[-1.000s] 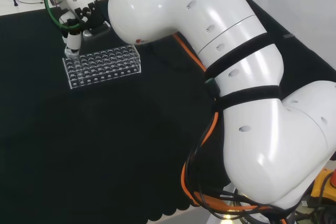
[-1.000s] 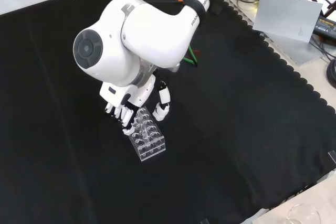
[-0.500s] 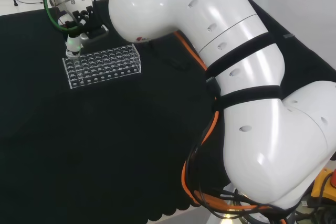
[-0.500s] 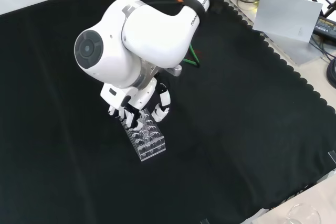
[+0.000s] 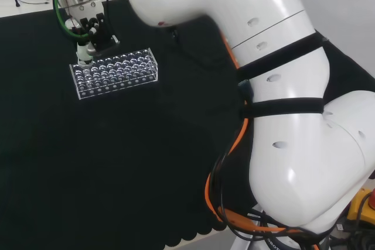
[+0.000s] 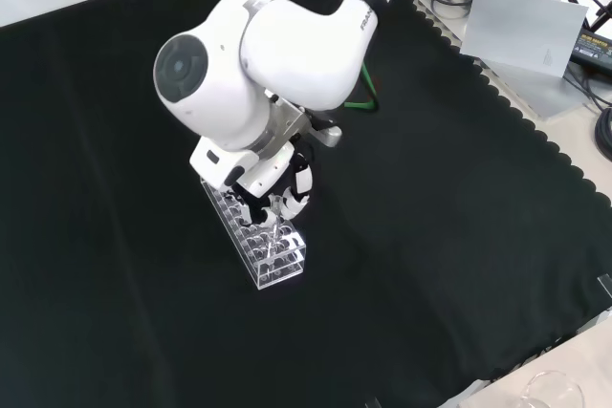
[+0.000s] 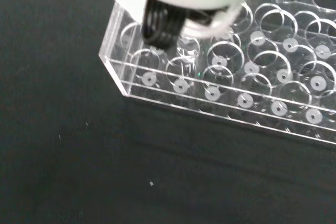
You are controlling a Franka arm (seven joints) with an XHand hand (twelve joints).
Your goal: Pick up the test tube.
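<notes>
your hand [image 6: 277, 200] hung over one end of the clear rack [image 5: 115, 72], fingers curled down toward its holes. whether they pinched the test tube you could not tell; clear glass hid the tube among the rack's wells [image 7: 220, 61]. no print you could read showed on the rack. the rack stood on the black cloth [image 6: 440, 236], with cables and a grey box [image 6: 531, 40] past the cloth's scalloped edge.
</notes>
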